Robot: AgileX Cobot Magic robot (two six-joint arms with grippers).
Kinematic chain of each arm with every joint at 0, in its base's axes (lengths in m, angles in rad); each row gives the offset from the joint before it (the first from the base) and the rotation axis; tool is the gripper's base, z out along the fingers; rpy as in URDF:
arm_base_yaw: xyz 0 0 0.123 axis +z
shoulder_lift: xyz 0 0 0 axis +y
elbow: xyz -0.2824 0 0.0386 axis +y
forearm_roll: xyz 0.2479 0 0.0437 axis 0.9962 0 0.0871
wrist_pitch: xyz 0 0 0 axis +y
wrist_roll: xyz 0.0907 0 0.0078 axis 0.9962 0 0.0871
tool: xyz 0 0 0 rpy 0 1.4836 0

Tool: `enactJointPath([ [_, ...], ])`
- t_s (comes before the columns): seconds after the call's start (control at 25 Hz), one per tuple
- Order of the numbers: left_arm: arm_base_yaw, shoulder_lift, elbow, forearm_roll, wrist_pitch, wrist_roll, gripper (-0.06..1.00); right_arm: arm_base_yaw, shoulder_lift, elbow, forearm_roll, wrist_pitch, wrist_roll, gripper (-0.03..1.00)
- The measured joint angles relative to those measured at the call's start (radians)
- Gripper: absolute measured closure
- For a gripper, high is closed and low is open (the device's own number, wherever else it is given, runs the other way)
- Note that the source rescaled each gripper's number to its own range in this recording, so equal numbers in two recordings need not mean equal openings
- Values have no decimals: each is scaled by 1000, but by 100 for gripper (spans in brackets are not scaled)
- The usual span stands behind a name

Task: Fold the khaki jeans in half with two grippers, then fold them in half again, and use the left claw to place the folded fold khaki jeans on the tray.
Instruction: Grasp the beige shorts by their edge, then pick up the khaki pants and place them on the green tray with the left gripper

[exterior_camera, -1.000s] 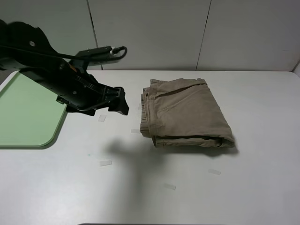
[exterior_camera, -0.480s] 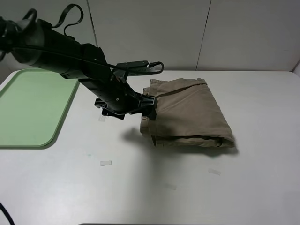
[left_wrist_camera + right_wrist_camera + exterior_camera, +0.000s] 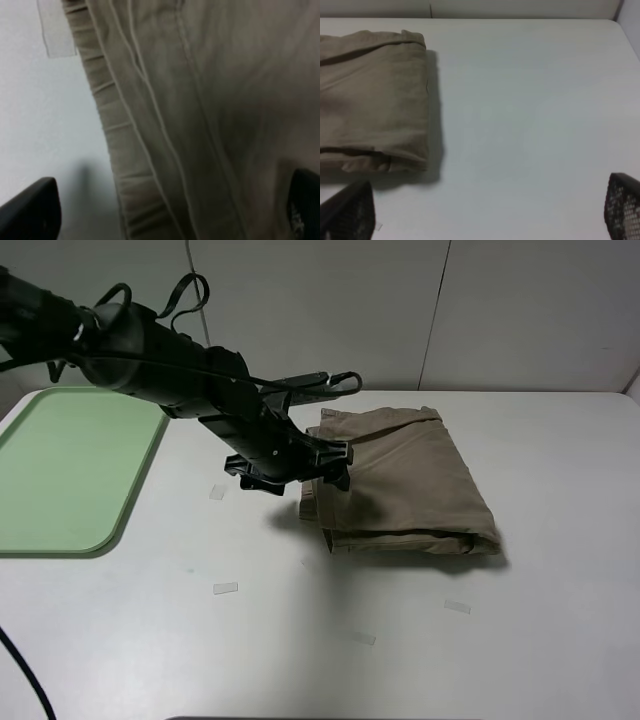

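No writing, number, brand or sign can be read in any of the views. Nothing legible is made out on the khaki jeans (image 3: 410, 485) or on the tray (image 3: 60, 475) (the small strips (image 3: 225, 588) stuck to the table (image 3: 560, 640) are seen as blank).

The left arm (image 3: 150, 370) stretches long and low behind the left claw (image 3: 336, 466), whose jaws stand wide apart. The right gripper (image 3: 485, 215) is spread wide too, only its fingertips (image 3: 347, 212) visible.
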Motion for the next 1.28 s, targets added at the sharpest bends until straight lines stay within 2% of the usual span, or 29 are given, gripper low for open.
enactJointPath([
  [0.52, -37, 134, -122, -13, -44, 0, 8, 0, 0, 0, 1, 0, 0, -3],
  [0.68, -41, 143, -124, -12, -57, 5, 25, 0, -1, 0, 1, 0, 0, -3],
  [0.84, -41, 148, -124, -13, -57, 5, 62, 0, -2, 0, 1, 0, 0, -3],
  [0.92, -41, 148, -126, -13, -57, 5, 75, 0, -2, 0, 1, 0, 0, -3],
  [1.12, -41, 147, -128, -14, -46, 9, 78, 0, -2, 0, 1, 0, 0, -3],
  [1.28, -38, 125, -132, 19, 22, 9, 83, 0, -2, 0, 1, 0, 0, -3],
])
